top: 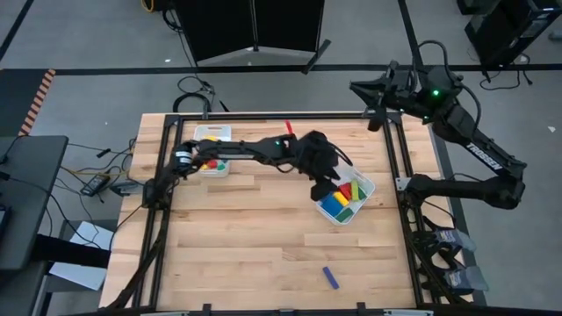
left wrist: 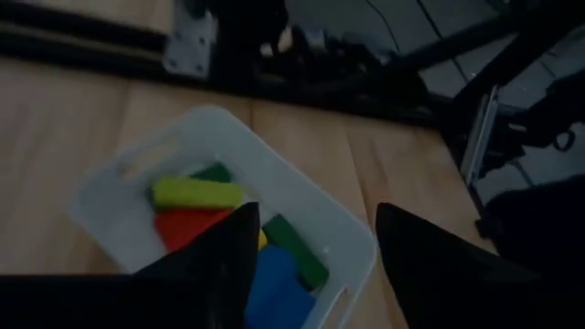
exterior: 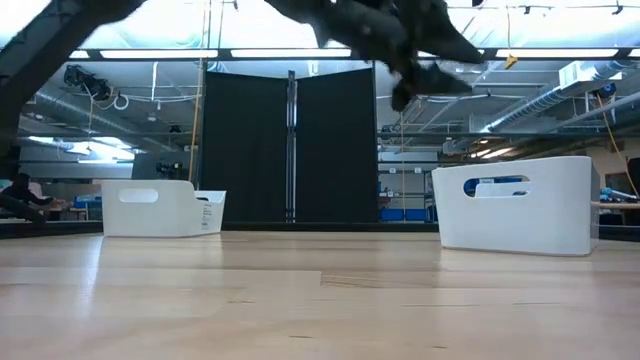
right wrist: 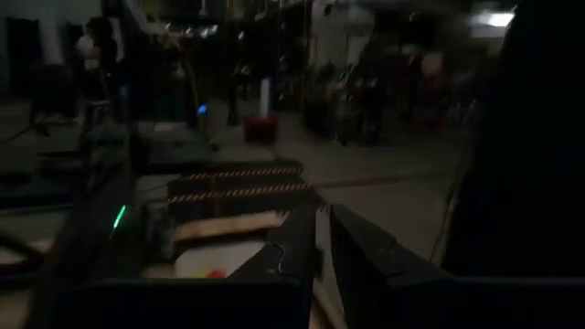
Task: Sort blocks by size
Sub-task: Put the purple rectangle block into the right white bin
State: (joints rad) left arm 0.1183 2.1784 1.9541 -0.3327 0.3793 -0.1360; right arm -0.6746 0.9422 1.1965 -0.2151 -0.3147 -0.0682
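My left gripper (top: 327, 180) hangs open and empty over the far-left end of the right white bin (top: 362, 200); it also shows at the top of the low view (exterior: 425, 70). In the left wrist view its two fingers (left wrist: 315, 247) stand apart above that bin (left wrist: 96, 196), which holds long yellow (left wrist: 196, 193), red (left wrist: 187, 224), green (left wrist: 294, 247) and blue (left wrist: 274, 283) bars. A left white bin (top: 211, 134) holds small blocks (top: 215, 163). A blue bar (top: 329, 277) lies on the table near its front edge. My right gripper (top: 371, 95) is moving beyond the table's far right corner, fingers together.
A small red piece (top: 288, 127) is part of my left arm. Black frame rails (top: 399, 158) run along the table's sides. Bare wood (top: 246, 237) spreads between the bins and the front edge. In the low view the two bins (exterior: 160, 208) (exterior: 515, 205) stand at the back.
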